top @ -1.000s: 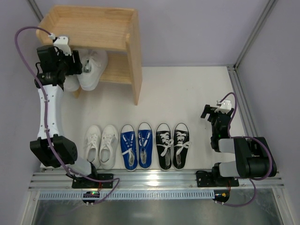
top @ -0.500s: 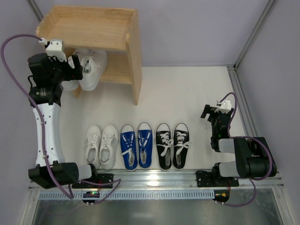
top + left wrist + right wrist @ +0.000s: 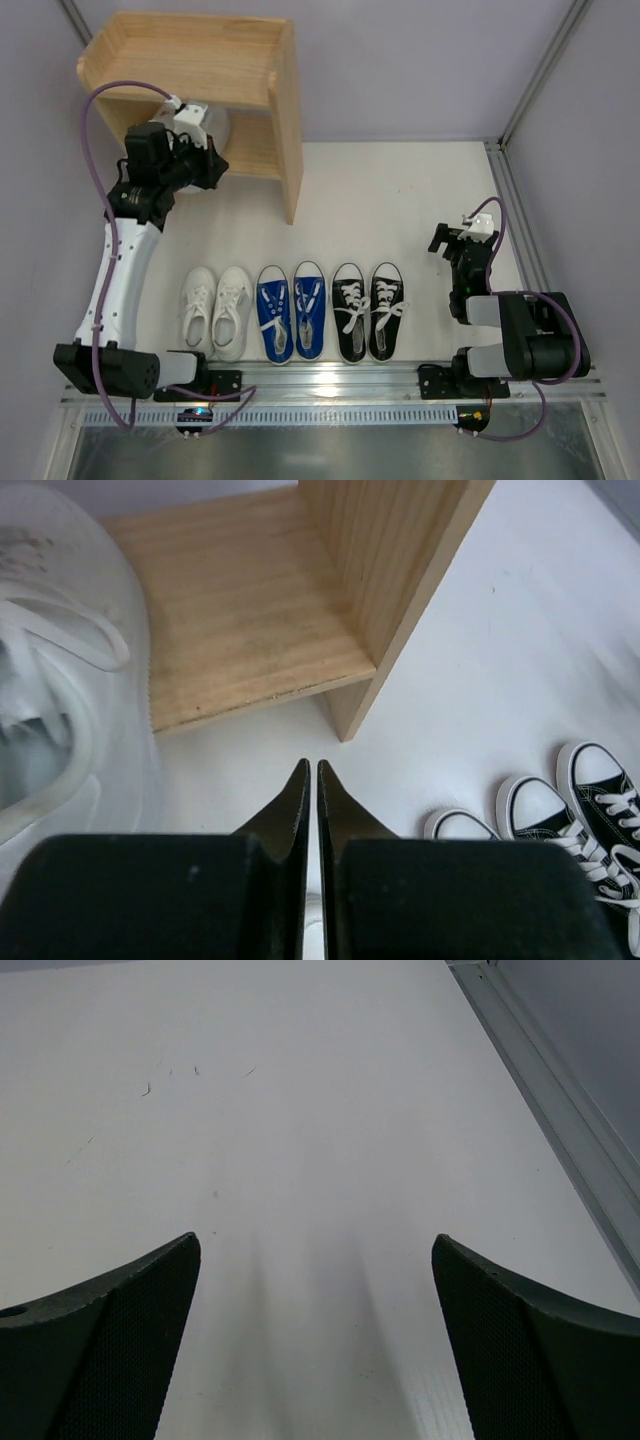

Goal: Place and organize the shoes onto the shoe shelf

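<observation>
Bright, even light is cast from above, and the white counter [image 3: 400, 200] is left nearly textureless in the overhead view. A soft shadow is seen under the top tier of the shoe shelf [image 3: 190, 50], upper left. In the left wrist view the white sneaker [image 3: 50, 680] at the left edge is blurred and overexposed, and the left end effector [image 3: 311, 770] is rendered soft along the bottom edge. Two faint shadow streaks are seen on the counter between the fingers of the right end effector [image 3: 315, 1245].

Six shoes [image 3: 273, 312] lined before shelf [image 3: 190, 55]; sneaker [image 3: 60, 660] inside
</observation>
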Robot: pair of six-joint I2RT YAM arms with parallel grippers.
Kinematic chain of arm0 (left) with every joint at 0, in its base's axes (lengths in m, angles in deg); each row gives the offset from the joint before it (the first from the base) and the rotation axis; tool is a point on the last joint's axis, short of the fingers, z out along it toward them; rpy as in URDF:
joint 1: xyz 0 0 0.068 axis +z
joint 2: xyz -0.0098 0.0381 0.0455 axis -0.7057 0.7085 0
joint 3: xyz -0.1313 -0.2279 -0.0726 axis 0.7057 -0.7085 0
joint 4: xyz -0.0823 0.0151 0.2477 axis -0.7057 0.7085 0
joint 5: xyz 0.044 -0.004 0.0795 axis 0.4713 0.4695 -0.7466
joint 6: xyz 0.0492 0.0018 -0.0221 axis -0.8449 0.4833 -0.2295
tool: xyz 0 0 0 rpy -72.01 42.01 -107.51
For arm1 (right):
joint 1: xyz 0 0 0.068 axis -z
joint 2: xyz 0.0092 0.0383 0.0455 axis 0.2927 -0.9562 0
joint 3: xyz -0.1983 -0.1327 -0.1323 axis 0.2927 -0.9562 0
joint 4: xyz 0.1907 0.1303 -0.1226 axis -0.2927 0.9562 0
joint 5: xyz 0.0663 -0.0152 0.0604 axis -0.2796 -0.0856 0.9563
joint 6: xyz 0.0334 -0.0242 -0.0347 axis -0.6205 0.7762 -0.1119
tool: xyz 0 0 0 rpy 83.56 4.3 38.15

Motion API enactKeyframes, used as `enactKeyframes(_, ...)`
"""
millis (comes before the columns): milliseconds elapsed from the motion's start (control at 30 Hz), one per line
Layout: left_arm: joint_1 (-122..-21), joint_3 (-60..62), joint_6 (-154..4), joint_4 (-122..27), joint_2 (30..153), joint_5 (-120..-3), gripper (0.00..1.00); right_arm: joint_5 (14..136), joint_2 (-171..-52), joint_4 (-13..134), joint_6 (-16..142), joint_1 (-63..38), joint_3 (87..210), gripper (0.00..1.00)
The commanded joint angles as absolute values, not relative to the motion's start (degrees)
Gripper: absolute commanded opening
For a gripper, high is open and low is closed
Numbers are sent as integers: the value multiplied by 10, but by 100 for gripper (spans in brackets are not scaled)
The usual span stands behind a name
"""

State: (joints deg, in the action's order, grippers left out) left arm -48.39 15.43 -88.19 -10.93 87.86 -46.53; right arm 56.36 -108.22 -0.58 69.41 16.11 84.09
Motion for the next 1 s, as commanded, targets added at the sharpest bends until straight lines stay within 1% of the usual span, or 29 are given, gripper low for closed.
enactKeyframes(0,-506,136,-853,-153,916,-526,0,567,-1082,-51,696,161,842,97)
enactKeyframes(267,-546,46,-821,-333,958,-630,0,566,-1083,-52,697,161,842,97)
enactKeyframes(500,-550,42,-809,-379,1001,-665,0,566,-1083,-52,696,161,842,97)
enactKeyframes(633,-550,26,-797,-416,1000,-673,0,567,-1082,-52,696,161,841,98)
enactKeyframes(833,-549,26,-783,-417,995,-709,0,566,-1083,-52,697,161,842,97)
enactKeyframes(900,-550,19,-773,-414,983,-701,0,566,-1082,-51,696,162,842,97)
enactKeyframes(967,-550,-8,-738,-422,949,-655,0,566,-1083,-52,696,161,842,97)
